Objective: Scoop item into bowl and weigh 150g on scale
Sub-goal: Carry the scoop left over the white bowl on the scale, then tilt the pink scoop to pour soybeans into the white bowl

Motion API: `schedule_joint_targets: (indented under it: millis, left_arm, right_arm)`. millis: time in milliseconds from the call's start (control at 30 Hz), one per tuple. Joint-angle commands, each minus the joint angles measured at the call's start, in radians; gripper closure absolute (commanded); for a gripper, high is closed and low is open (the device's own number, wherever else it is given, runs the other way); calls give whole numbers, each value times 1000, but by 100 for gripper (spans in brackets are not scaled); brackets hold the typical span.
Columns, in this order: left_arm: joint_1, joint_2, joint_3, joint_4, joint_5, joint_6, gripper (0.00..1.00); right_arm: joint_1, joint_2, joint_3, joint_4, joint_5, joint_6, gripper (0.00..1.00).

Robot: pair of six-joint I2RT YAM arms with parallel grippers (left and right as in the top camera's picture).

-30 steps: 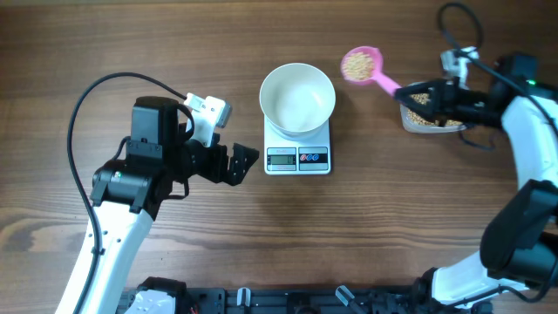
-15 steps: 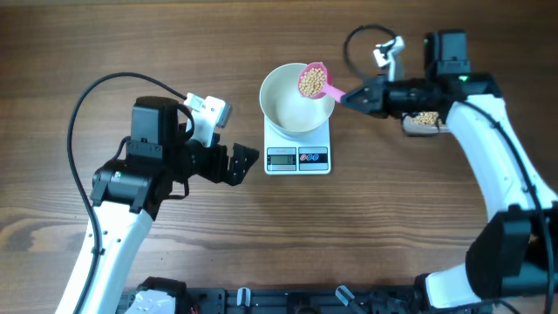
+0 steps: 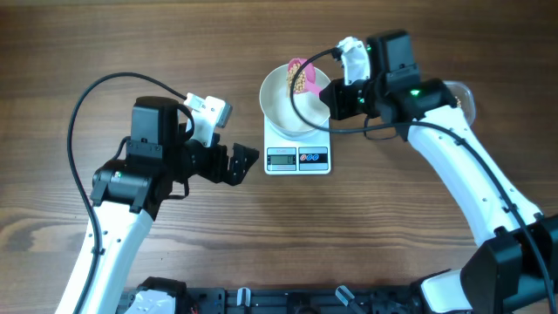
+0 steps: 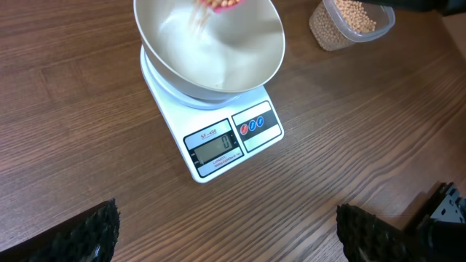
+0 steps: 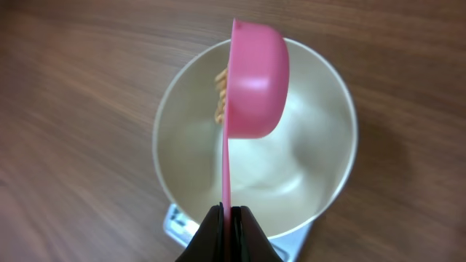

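Note:
The white bowl (image 3: 281, 106) stands on the white scale (image 3: 297, 158). My right gripper (image 3: 336, 96) is shut on the handle of a pink scoop (image 3: 299, 77), which is tipped on its side over the bowl. In the right wrist view the right gripper (image 5: 230, 215) pinches the thin handle, and tan beans (image 5: 218, 98) slide out of the scoop (image 5: 255, 80) into the bowl (image 5: 306, 145). My left gripper (image 3: 244, 164) hovers open left of the scale, holding nothing. Its view shows the bowl (image 4: 211, 51), the scale (image 4: 218, 145) and its own gripper (image 4: 229, 229) over bare wood.
A clear plastic tub of beans (image 4: 349, 22) stands right of the scale, mostly hidden under my right arm in the overhead view. The left arm's black cable (image 3: 96, 96) loops over the table at the left.
My right arm carried the loaded scoop from the tub leftwards to over the bowl and rolled it on its side, so beans now fall out. The left arm has not moved.

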Motion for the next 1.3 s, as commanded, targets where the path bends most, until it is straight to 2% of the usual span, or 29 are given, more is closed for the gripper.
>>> schedule_joint_targets:
  millis: [0, 100, 300, 833, 1100, 1267]
  left_arm:
    - [7, 6, -1, 2, 15, -6, 0]
    - [7, 6, -1, 2, 15, -6, 0]
    - [7, 6, -1, 2, 14, -6, 0]
    - [7, 6, -1, 2, 15, -6, 0]
    - [7, 6, -1, 2, 15, -7, 0]
    - [7, 6, -1, 2, 15, -6, 0]
  right_arm:
    - [35, -28, 27, 3, 150, -116, 96]
    - [56, -33, 27, 8, 212, -149, 96]
    - [67, -58, 27, 7, 216, -196, 96]
    - [85, -117, 27, 6, 221, -521, 96]
    - [169, -117, 27, 8, 440, -690, 96]
    - [214, -117, 27, 8, 526, -725, 96]
